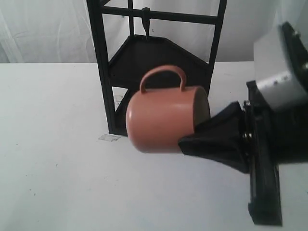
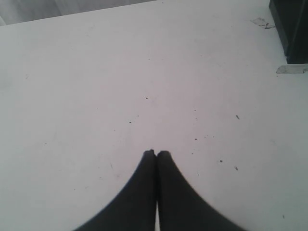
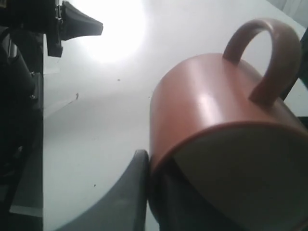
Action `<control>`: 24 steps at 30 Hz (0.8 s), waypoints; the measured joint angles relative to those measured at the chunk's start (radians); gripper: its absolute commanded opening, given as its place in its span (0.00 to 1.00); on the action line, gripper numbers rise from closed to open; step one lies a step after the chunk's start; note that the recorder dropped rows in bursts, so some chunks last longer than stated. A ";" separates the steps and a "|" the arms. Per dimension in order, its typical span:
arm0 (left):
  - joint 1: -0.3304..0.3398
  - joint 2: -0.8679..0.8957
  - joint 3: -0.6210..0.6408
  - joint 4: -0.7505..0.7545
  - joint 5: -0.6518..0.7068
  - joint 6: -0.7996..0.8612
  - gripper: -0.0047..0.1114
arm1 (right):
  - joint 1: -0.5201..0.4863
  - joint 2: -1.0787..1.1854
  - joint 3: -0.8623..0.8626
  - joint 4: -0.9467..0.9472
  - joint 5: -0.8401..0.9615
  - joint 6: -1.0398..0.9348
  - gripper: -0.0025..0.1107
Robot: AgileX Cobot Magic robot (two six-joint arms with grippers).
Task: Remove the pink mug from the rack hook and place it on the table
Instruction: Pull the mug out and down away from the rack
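The pink mug [image 1: 161, 118] hangs in the air on its side, handle up and mouth toward the right, in front of the black rack [image 1: 159, 57]. My right gripper [image 1: 195, 137] is shut on its rim, one finger outside the wall and one inside the cream interior [image 3: 240, 168]. The mug [image 3: 207, 101] fills the right wrist view above the white table [image 3: 96, 120]. The rack hook [image 1: 146, 19] is bare, hanging from the top bar. My left gripper [image 2: 157, 153] is shut on nothing, well above the table [image 2: 144, 72].
The rack's foot [image 2: 291, 29] and a strip of clear tape [image 2: 291, 69] lie at one edge of the left wrist view. The left arm [image 3: 29, 72] shows dark along the side of the right wrist view. A tape patch [image 1: 109, 137] sits by the rack's base.
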 measured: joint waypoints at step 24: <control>0.000 0.000 0.000 0.000 0.000 0.000 0.04 | 0.000 -0.180 -0.045 -0.228 0.052 0.567 0.02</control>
